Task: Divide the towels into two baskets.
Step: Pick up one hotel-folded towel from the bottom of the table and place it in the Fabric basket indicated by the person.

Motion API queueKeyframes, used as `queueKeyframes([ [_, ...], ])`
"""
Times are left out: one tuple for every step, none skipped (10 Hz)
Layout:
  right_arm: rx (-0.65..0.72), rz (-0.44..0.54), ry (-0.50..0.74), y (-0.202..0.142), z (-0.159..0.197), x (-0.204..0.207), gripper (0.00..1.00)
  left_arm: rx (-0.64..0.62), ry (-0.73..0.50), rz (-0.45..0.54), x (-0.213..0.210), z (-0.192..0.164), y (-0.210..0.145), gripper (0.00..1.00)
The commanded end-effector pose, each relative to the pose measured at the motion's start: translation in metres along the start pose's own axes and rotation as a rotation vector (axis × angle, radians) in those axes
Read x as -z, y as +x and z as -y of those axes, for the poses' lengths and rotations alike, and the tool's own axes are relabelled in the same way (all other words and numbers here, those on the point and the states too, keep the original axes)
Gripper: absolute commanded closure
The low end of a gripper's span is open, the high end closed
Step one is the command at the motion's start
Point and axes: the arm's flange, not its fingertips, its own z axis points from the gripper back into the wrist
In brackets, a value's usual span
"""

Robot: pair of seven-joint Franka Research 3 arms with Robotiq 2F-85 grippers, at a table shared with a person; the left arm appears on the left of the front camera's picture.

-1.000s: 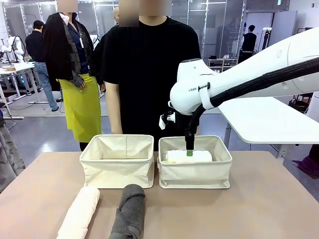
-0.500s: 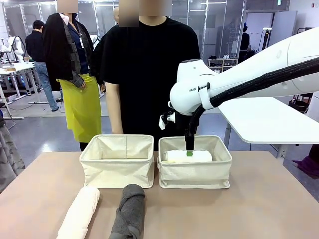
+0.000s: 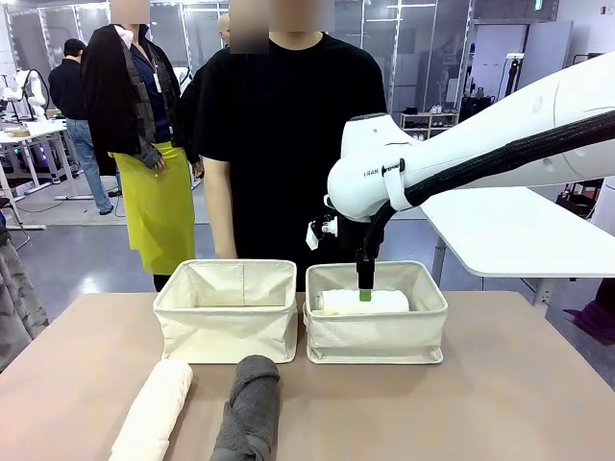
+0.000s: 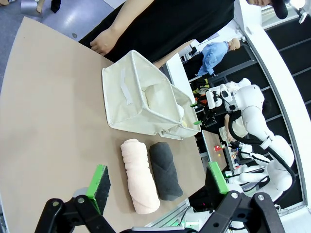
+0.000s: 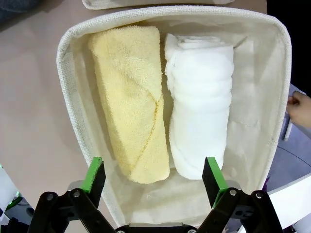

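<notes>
The right end effector [image 5: 154, 175] hangs with its jaws wide apart and nothing between them. It sits well up over the right-hand cream canvas basket [image 5: 65, 82], above the rolled white terry towel [image 5: 201, 107], which lies side by side with the rolled yellow terry towel [image 5: 129, 97]. Both rolls rest flat on the basket floor, so this half looks done — the step in hand is most likely the exit. It is best to lift straight up, clear of the soft upright sides, which would probably drag or tip easily.

The left end effector [image 4: 158, 179], jaws likewise apart and empty, hovers over the tan bench [image 3: 500, 403]. There the pale pink rolled towel [image 3: 154, 408] and the dark grey rolled towel [image 3: 250, 403] lie near each other in front of the matching left-hand basket [image 3: 226, 331]. That basket looks empty — their likely home. Gripping each roll across its middle should stop it unwinding.
</notes>
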Motion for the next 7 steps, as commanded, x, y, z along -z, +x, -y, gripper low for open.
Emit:
queueKeyframes([
  [0.068, 0.111, 0.069, -0.014, -0.021, -0.028, 0.00, 0.012, -0.023, 0.016, -0.002, -0.001, 0.001, 0.00],
  [0.107, 0.176, 0.068, -0.025, -0.040, -0.045, 0.00, 0.012, -0.023, 0.016, -0.002, -0.001, 0.001, 0.00],
  [0.118, 0.201, 0.038, -0.033, -0.065, -0.061, 0.00, 0.012, -0.023, 0.016, -0.002, -0.001, 0.001, 0.00],
  [0.154, 0.253, 0.059, -0.047, -0.087, -0.070, 0.00, 0.012, -0.023, 0.016, -0.002, -0.001, 0.001, 0.00],
  [0.253, 0.322, 0.098, -0.074, -0.108, -0.079, 0.00, 0.012, -0.023, 0.016, -0.002, -0.001, 0.001, 0.00],
  [0.343, 0.352, 0.110, -0.105, -0.123, -0.085, 0.00, 0.012, -0.023, 0.016, -0.002, -0.001, 0.001, 0.00],
  [0.401, 0.442, 0.179, -0.137, -0.135, -0.087, 0.00, 0.012, -0.023, 0.016, -0.002, -0.001, 0.001, 0.00],
])
